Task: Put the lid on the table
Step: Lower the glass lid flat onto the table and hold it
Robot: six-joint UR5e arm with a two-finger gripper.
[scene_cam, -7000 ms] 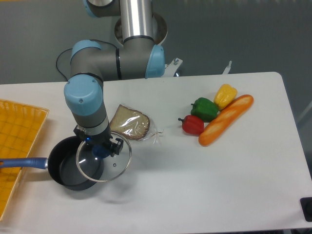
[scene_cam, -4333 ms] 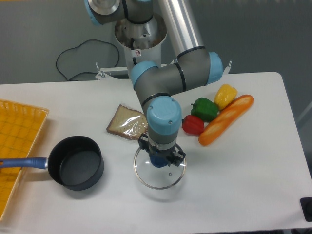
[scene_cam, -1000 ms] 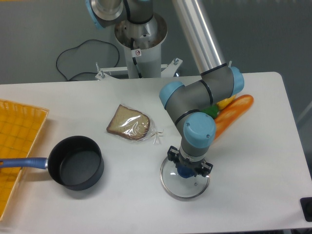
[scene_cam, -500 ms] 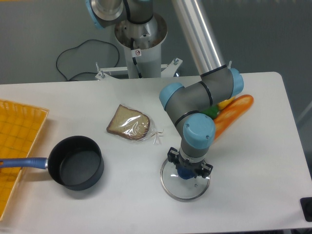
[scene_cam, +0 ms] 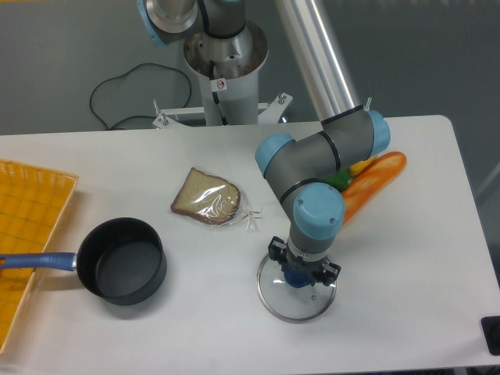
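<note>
Lid on desk, front centre, directly under gripper; fingers at lid's centre knob. Saucepan on desk well left of lid, handle pointing left over tray at desk's left edge. Bagged bread slice between saucepan and lid, further back. Baguette and peppers behind-right of lid, partly hidden by arm.

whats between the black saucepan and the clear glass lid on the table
Only bare white table between the black saucepan and the clear glass lid, per the fixed camera.
</note>
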